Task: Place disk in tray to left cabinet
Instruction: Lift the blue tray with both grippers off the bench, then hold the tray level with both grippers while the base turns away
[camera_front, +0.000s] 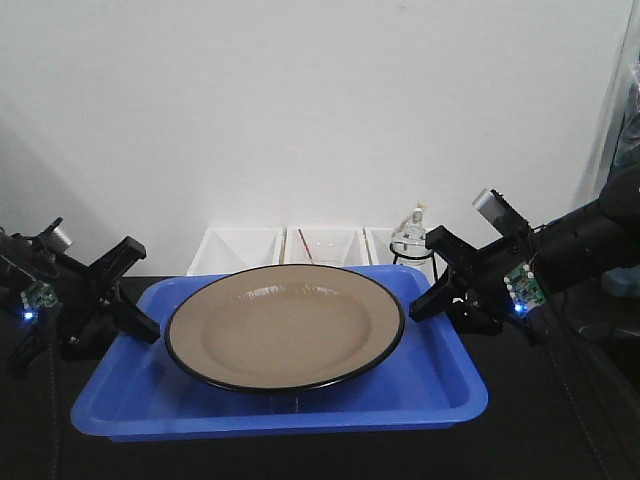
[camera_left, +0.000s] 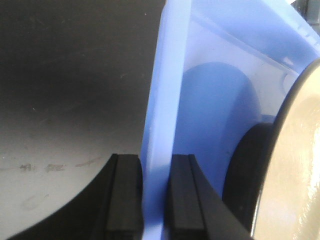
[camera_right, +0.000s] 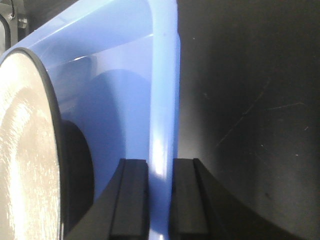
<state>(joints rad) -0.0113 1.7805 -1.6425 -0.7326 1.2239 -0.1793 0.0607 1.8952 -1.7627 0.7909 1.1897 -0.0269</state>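
The tan disk (camera_front: 285, 327) with a thin black rim lies in the blue tray (camera_front: 440, 375) in the middle of the front view. My left gripper (camera_front: 140, 318) is shut on the tray's left rim (camera_left: 161, 115), one finger on each side of it. My right gripper (camera_front: 428, 296) is shut on the tray's right rim (camera_right: 164, 100) in the same way. The disk's edge shows in the left wrist view (camera_left: 295, 165) and in the right wrist view (camera_right: 25, 150). The cabinet is out of view.
Small white plastic bins (camera_front: 245, 250) stand in a row behind the tray against a white wall. A glass flask on a black wire stand (camera_front: 410, 240) is at the back right. The surface under the tray is dark (camera_front: 560, 420).
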